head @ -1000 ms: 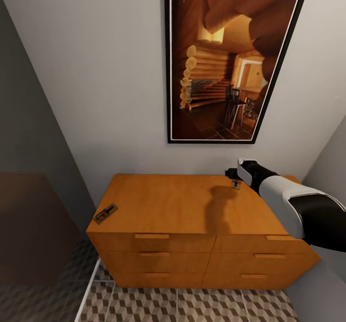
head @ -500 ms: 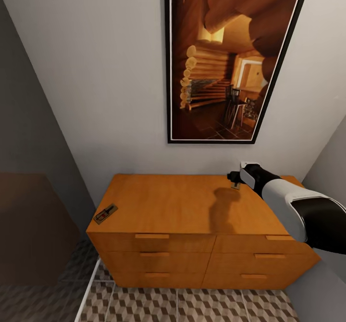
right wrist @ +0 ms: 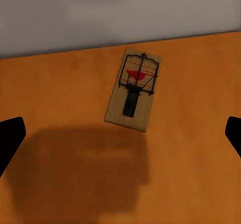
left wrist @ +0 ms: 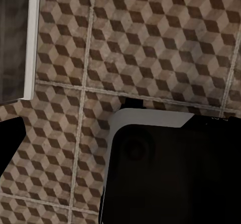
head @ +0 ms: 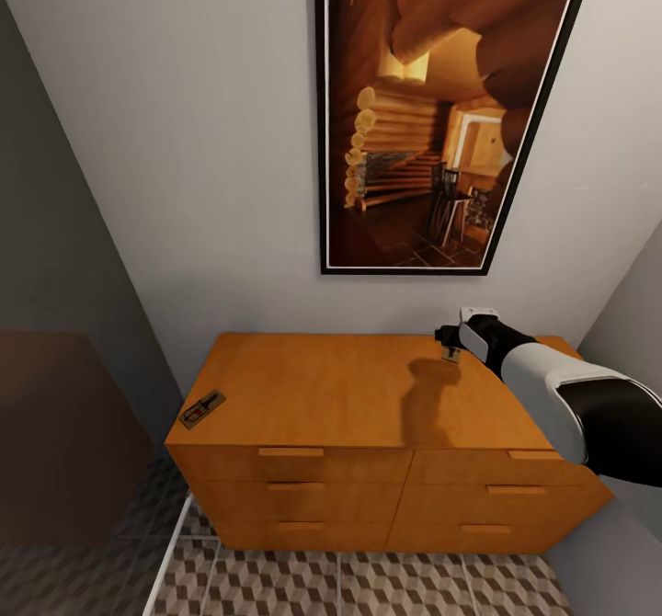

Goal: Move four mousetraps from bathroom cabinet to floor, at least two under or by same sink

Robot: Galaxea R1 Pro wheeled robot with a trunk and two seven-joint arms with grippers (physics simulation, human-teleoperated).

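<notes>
Now we see our right arm reaching over the low, wide orange-brown wooden cabinet (head: 359, 395), and its right gripper (head: 448, 336) hangs just above a small flat brown wooden mousetrap (right wrist: 133, 88) lying near the back edge of the top, close to the grey wall, at about two o'clock from the cabinet's middle. Compared with a second ago, our arm has crept slightly to the right and its shadow has slid along with it; over the last half second almost nothing has shifted, so we judge the approach has settled into lining up. In the right wrist view the two dark fingertips (right wrist: 10, 136) stand wide apart on either side of the trap, holding nothing. A second brown wooden mousetrap (head: 202, 408) rests at the cabinet's nine o'clock edge, untouched. Our left gripper (left wrist: 10, 138) hangs over the cube-patterned brown and cream floor tiles (left wrist: 150, 48); we cannot tell how far open it is. No trap has reached the floor that we can see.
</notes>
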